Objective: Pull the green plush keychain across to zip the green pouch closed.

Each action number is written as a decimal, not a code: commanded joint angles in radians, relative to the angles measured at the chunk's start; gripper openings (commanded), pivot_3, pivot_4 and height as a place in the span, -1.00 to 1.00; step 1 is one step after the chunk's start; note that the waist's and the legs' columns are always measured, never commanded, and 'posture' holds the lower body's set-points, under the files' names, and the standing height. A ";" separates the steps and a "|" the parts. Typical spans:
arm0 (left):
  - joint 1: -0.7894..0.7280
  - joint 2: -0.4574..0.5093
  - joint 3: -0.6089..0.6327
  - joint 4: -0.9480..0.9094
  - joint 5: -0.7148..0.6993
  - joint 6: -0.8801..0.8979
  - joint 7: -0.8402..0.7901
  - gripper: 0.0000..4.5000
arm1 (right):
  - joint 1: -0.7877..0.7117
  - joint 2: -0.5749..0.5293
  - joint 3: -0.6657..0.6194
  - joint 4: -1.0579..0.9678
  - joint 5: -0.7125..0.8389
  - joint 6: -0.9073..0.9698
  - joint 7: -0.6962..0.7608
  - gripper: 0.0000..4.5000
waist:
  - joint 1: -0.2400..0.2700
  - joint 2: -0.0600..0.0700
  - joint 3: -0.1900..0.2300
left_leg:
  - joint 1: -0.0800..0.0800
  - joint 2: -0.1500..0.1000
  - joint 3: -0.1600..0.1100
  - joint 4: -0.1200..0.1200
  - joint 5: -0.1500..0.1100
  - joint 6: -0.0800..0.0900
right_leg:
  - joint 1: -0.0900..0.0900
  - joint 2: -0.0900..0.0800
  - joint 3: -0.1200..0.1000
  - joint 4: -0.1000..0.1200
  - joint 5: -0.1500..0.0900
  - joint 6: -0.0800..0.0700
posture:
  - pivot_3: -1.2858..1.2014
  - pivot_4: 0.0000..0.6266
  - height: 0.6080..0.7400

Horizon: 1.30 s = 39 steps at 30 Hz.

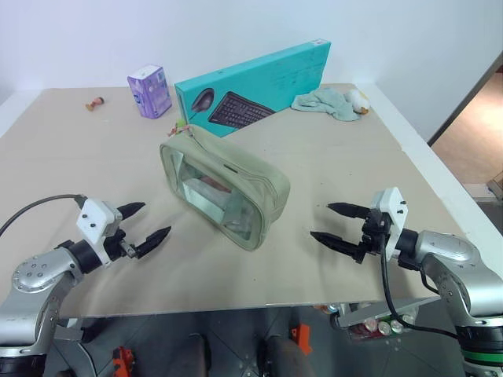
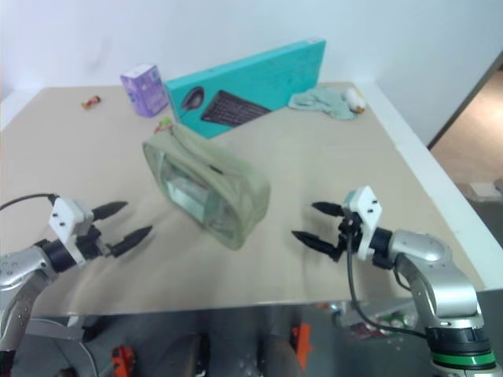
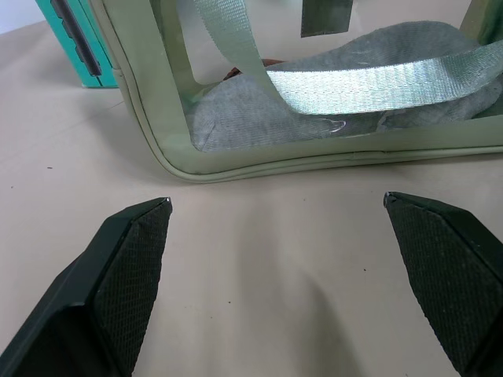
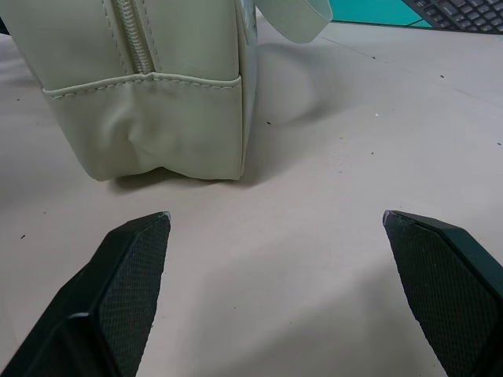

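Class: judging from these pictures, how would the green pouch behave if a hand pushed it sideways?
The green pouch looks like soft fabric with dented corners, so it would probably buckle rather than stay rigid. It seems lightly filled, so it would likely slide easily. Resting on a broad base, it seems unlikely to roll.

I count one green pouch [image 1: 228,188], one teal keyboard box [image 1: 259,86], one purple carton [image 1: 149,91], one pale teal cloth [image 1: 324,101] and two small toys on the table [image 1: 330,236].

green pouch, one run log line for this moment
green pouch: on table, untouched | left gripper: open, empty | right gripper: open, empty
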 commanded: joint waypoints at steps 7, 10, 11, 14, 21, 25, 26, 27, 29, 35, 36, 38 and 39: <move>0.018 -0.005 0.009 -0.056 -0.073 0.012 -0.037 0.99 | 0.001 0.014 -0.026 -0.064 0.018 -0.011 -0.045 1.00 | 0.000 0.000 0.000 | 0.000 0.000 0.001 0.000 0.000 0.000 | -0.001 0.001 0.005 0.000 0.000 0.001 | 0.03 -0.52 1.00; 0.017 0.001 0.010 -0.058 -0.089 0.025 -0.047 0.99 | 0.000 0.014 -0.023 -0.065 0.022 -0.011 -0.048 1.00 | 0.000 0.000 0.000 | 0.000 0.001 0.002 0.000 0.000 0.000 | -0.001 0.001 0.007 0.000 0.001 0.001 | 0.03 -0.52 1.00; 0.016 0.002 0.010 -0.059 -0.095 0.030 -0.052 0.99 | 0.000 0.014 -0.023 -0.065 0.023 -0.011 -0.049 1.00 | 0.000 0.000 0.000 | 0.000 0.001 0.002 0.000 0.000 0.000 | -0.001 0.002 0.007 0.000 0.001 0.001 | 0.03 -0.52 1.00; 0.020 0.011 0.017 -0.080 -0.138 0.059 -0.079 0.99 | -0.004 0.011 -0.020 -0.067 0.027 -0.007 -0.045 1.00 | -0.001 0.000 0.000 | 0.001 0.001 0.004 0.000 0.000 0.000 | -0.001 0.003 0.010 0.000 0.002 0.001 | 0.03 -0.52 1.00; -0.008 0.120 0.054 -0.262 -0.336 0.202 -0.146 0.99 | -0.206 -0.008 -0.046 -0.113 0.168 0.157 -0.083 1.00 | -0.005 -0.001 0.002 | 0.001 0.004 0.010 0.001 0.000 0.000 | -0.004 0.005 0.013 0.000 0.004 0.001 | 0.03 -0.52 1.00; -0.068 0.138 0.035 -0.302 -0.386 0.252 -0.106 0.99 | -0.369 0.034 -0.009 -0.123 0.251 0.277 -0.147 1.00 | -0.005 -0.001 0.001 | 0.002 0.010 0.011 0.005 0.000 0.000 | -0.004 0.011 0.015 0.000 0.009 0.000 | 0.03 -0.52 1.00; -0.077 0.133 0.031 -0.308 -0.392 0.261 -0.093 0.99 | -0.393 0.046 0.005 -0.122 0.254 0.289 -0.156 1.00 | -0.004 -0.003 0.001 | 0.002 0.010 0.011 0.005 0.000 0.000 | -0.004 0.011 0.015 0.000 0.009 0.000 | 0.03 -0.52 1.00; -0.081 0.129 0.029 -0.313 -0.401 0.269 -0.085 0.99 | -0.416 0.062 0.018 -0.116 0.259 0.299 -0.164 1.00 | -0.004 -0.004 0.000 | 0.003 0.010 0.011 0.005 0.000 0.000 | -0.003 0.012 0.015 0.000 0.009 -0.001 | 0.03 -0.52 1.00; -0.084 0.125 0.027 -0.323 -0.419 0.279 -0.078 0.99 | -0.446 0.089 0.043 -0.096 0.253 0.309 -0.171 1.00 | -0.004 -0.005 0.000 | 0.001 0.011 0.012 0.005 0.000 0.000 | -0.004 0.012 0.015 0.000 0.008 -0.002 | 0.03 -0.52 1.00; -0.113 0.135 0.045 -0.333 -0.501 0.328 -0.046 0.99 | -0.450 0.107 0.125 -0.035 0.178 0.266 -0.131 1.00 | -0.004 -0.005 0.000 | 0.000 0.010 0.012 0.005 -0.001 -0.001 | -0.005 0.012 0.017 0.000 0.007 -0.001 | 0.03 -0.52 1.00; -0.118 0.139 0.044 -0.337 -0.503 0.329 -0.043 0.99 | -0.452 0.112 0.130 -0.022 0.169 0.260 -0.128 1.00 | -0.004 -0.005 0.000 | 0.000 0.010 0.012 0.005 -0.001 -0.001 | -0.005 0.011 0.017 0.000 0.007 -0.001 | 0.03 -0.52 1.00; -0.121 0.140 0.040 -0.345 -0.498 0.325 -0.036 0.99 | -0.457 0.120 0.138 0.003 0.157 0.250 -0.123 1.00 | -0.004 -0.005 0.000 | 0.000 0.010 0.012 0.005 -0.001 -0.001 | -0.005 0.012 0.017 0.000 0.007 -0.001 | 0.03 -0.52 1.00; -0.120 0.139 0.038 -0.350 -0.496 0.324 -0.031 0.99 | -0.459 0.123 0.140 0.012 0.154 0.248 -0.119 1.00 | -0.004 -0.005 0.000 | 0.000 0.010 0.012 0.005 -0.001 -0.001 | -0.005 0.012 0.017 0.000 0.008 -0.001 | 0.03 -0.52 1.00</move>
